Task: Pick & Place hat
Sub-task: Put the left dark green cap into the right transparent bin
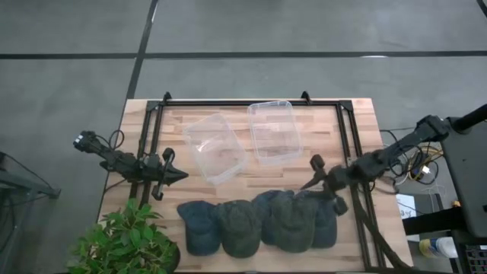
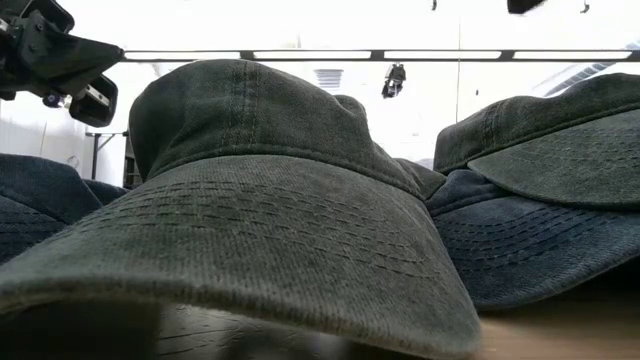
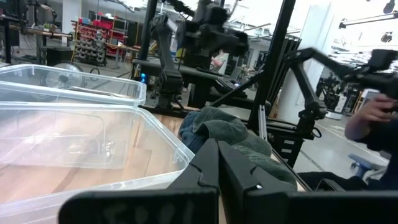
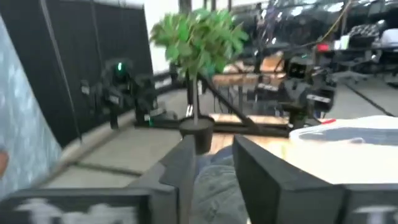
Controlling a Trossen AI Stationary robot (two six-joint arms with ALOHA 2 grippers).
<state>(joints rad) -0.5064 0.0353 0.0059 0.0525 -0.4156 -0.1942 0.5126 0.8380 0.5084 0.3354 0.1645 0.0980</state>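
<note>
**Q:** Where are the hats, and which arm is at them?

**A:** A row of dark hats [image 1: 259, 222] lies along the near edge of the wooden bench [image 1: 358, 114], just beside the potted plant [image 1: 125, 243]. The right end effector [image 1: 321, 183] hangs over the end of the row farthest from the plant, above a grey-green hat [image 1: 293, 221].

**Q:** How do its fingers stand?

**A:** In the right wrist view the two dark fingers [image 4: 261, 180] are parted, with hat cloth showing in the gap between them. They do not touch the cloth; nothing is clamped.

**Q:** And the left arm?

**A:** The left end effector [image 1: 173, 175] waits beyond the plant, beside the two clear plastic bins [image 1: 243, 137]. Its fingers [image 3: 205, 174] are pressed together, holding nothing.
</note>
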